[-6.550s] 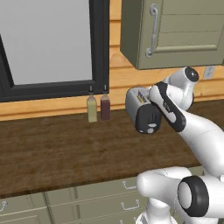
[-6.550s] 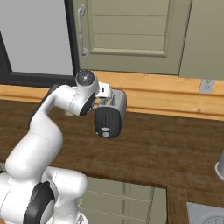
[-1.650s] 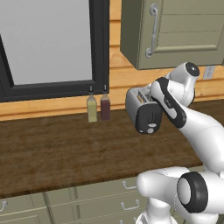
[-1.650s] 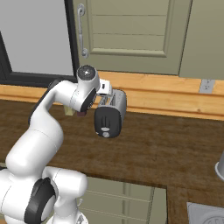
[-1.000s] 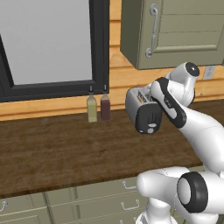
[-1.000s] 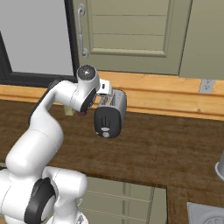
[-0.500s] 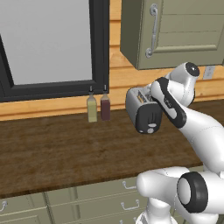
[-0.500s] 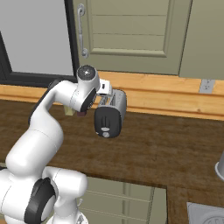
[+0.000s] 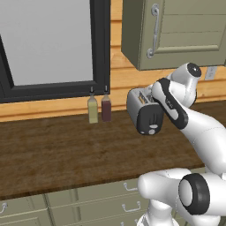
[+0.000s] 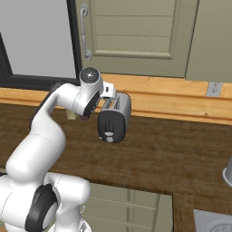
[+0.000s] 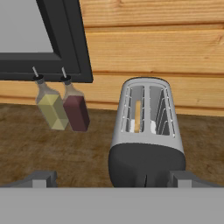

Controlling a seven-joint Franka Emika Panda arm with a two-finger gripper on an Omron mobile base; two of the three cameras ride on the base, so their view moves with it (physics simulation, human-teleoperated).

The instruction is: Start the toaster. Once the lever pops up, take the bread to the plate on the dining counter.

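The silver-grey toaster point(image 11: 146, 131) stands on the dark wood worktop against the wooden wall, its black end panel towards me; it also shows as the toaster point(image 9: 142, 110) and the toaster point(image 10: 115, 117) in the base views. The bread point(image 11: 137, 116) sits upright in the left slot as a thin tan strip, sunk below the rim. Low on the black panel is the small pale lever point(image 9: 152, 131). My gripper point(image 11: 111, 180) hangs just above and in front of that panel, open, with nothing between its fingers. The plate and the dining counter are out of view.
Two small bottles, one yellow-green point(image 11: 50, 109) and one dark red point(image 11: 75, 108), stand left of the toaster under the black window frame point(image 11: 65, 43). A sage cabinet point(image 9: 176, 33) hangs above. A grey vessel point(image 10: 228, 176) sits at the far right. Drawer fronts point(image 9: 88, 205) line the worktop's front edge.
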